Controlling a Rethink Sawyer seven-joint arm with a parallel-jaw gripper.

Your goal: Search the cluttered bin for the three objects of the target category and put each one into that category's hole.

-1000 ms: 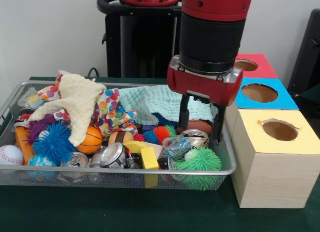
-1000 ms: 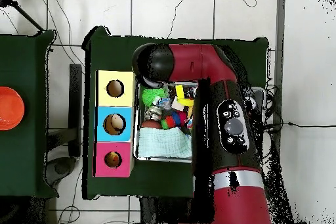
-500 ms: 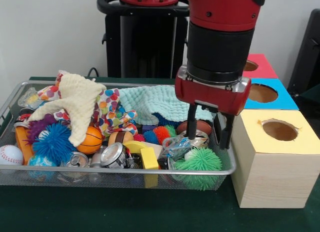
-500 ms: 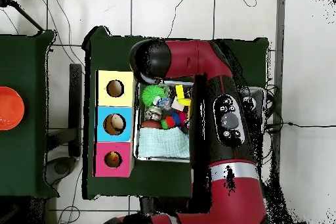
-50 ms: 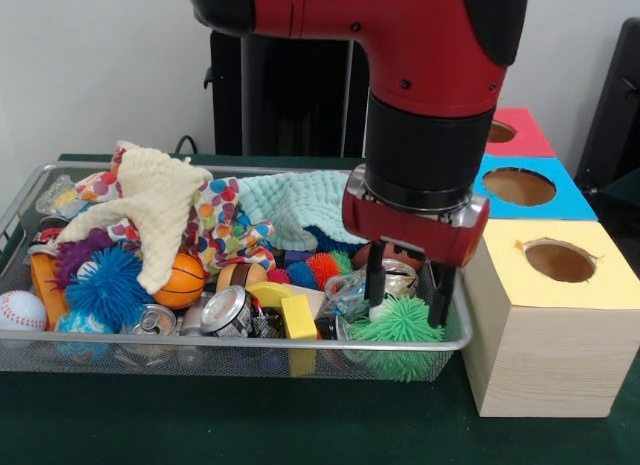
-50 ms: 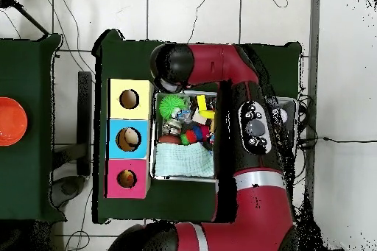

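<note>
My tool point(image 5: 404, 300) hangs spread, empty, over the green ball point(image 5: 396, 323) at the bin's point(image 5: 230, 342) 4 o'clock corner. Descend straight, straddle evenly, clear the rim, then clench.

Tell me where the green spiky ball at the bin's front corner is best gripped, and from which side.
Probably from straight above, fingers closing across the green spiky ball's round middle. The bin's wire wall blocks the front, a can crowds it behind, and the gripper hangs open right over it.
</note>
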